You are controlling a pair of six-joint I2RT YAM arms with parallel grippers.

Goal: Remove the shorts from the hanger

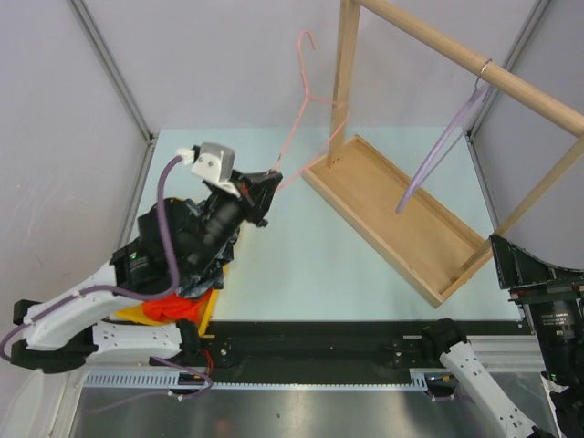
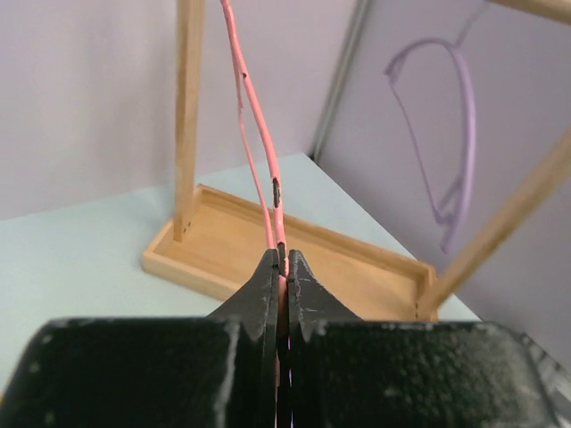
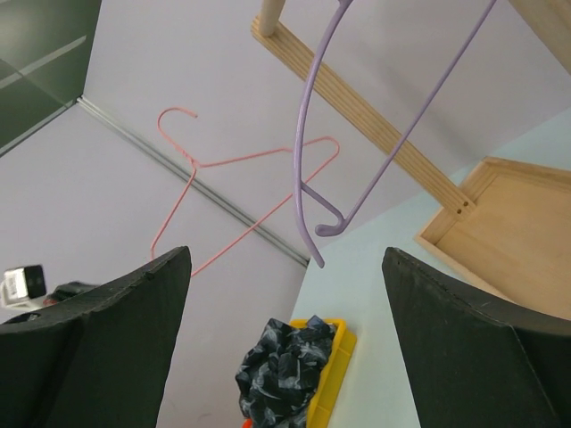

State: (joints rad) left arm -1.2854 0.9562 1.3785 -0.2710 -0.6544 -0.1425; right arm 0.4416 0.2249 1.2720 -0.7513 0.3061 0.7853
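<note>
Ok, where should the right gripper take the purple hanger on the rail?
Probably its long straight arm, mid-length, from the right. The purple hanger hangs free below the wooden rail, bare and thin, and the right gripper faces it with jaws open.

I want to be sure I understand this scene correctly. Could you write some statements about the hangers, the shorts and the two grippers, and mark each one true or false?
1. The left gripper is shut on the pink hanger. True.
2. The dark shorts hang on the pink hanger. False: that hanger is bare, and the dark shorts lie heaped in the yellow bin.
3. The purple hanger hangs bare from the wooden rail. True.
4. The right gripper grips the purple hanger. False: its jaws are wide open, they hold nothing, and the hanger is apart from them.
5. The orange shorts lie in the same heap as the dark shorts. True.
</note>
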